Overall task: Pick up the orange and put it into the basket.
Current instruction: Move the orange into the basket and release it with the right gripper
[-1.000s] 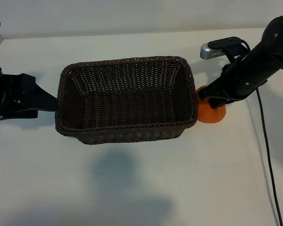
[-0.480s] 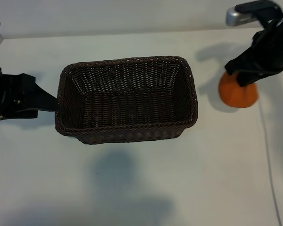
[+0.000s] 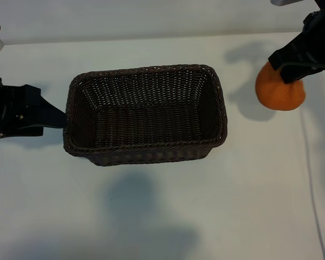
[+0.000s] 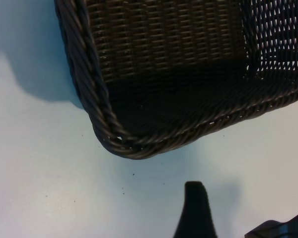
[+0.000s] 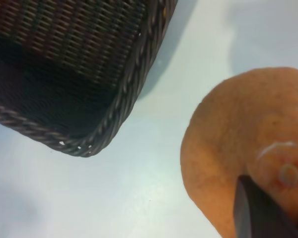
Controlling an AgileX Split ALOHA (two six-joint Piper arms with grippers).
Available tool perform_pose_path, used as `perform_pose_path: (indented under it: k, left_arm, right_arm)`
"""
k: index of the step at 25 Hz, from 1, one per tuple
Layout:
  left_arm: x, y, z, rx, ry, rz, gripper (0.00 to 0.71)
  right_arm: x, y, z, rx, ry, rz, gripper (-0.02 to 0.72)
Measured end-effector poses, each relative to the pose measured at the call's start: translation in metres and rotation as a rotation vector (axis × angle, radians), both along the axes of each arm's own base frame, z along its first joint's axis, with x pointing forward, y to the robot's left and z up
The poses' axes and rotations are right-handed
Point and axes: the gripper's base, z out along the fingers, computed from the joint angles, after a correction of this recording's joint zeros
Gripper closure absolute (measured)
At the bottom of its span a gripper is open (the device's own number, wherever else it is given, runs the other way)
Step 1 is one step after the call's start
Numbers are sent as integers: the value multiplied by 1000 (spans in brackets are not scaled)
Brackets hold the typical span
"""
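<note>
The orange (image 3: 280,93) hangs clear of the table to the right of the basket (image 3: 146,70), casting a shadow beside the basket's right end. My right gripper (image 3: 290,67) is shut on the orange's top. In the right wrist view a dark finger (image 5: 256,213) presses next to the knob of the orange (image 5: 233,134), and the basket's corner (image 5: 134,89) lies off to one side. The basket is empty. My left gripper (image 3: 57,116) stands open just outside the basket's left end; one of its fingers (image 4: 195,208) hovers over bare table near the basket's braided rim (image 4: 102,119).
A thin black cable (image 3: 312,179) runs down the white table at the right, under the right arm. Bare white table surface lies in front of and behind the basket.
The right gripper has risen with the orange, carrying it from against the basket's right end up and away to the right. The left arm and basket have not moved.
</note>
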Motion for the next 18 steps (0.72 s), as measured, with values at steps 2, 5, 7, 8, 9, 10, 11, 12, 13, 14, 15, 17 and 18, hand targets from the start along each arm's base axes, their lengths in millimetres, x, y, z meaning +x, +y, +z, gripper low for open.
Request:
perform_pose_path:
  k: [2, 5, 7, 8, 9, 10, 11, 12, 13, 14, 15, 17, 18]
  left_arm:
    - [0, 0, 0, 0, 1, -1, 141]
    - [0, 0, 0, 0, 1, -2, 141]
    - [0, 0, 0, -1, 2, -3, 141]
    - [0, 0, 0, -1, 3, -4, 141]
    - [0, 0, 0, -1, 4, -4, 141]
    - [0, 0, 0, -1, 4, -4, 141]
    - [-1, 0, 0, -2, 5, -5, 141]
    - [-1, 0, 0, -2, 6, -5, 141]
    - [-1, 0, 0, -2, 6, -6, 141]
    - [-1, 0, 0, -2, 7, -7, 141]
    - [-1, 0, 0, -2, 7, -7, 141]
    - [-1, 0, 0, -3, 8, -9, 141]
    - [-1, 0, 0, -2, 7, -10, 141]
  right_arm:
    - [0, 2, 0, 0, -1, 6, 656]
    - [-1, 11, 0, 1, -4, 31, 656]
    - [-2, 20, 1, 2, -11, 56, 656]
    - [-3, 26, 3, 5, -19, 69, 656]
    - [-3, 33, 5, 9, -29, 81, 656]
    - [-3, 39, 9, 13, -45, 91, 656]
    - [-3, 46, 13, 18, -63, 110, 656]
    - [-4, 54, 17, 23, -80, 128, 656]
    - [-4, 62, 20, 27, -94, 146, 656]
    - [-4, 71, 21, 32, -104, 171, 656]
    - [-4, 81, 23, 36, -116, 195, 656]
    - [-4, 99, 22, 44, -128, 236, 656]
    - [-5, 108, 21, 46, -130, 260, 656]
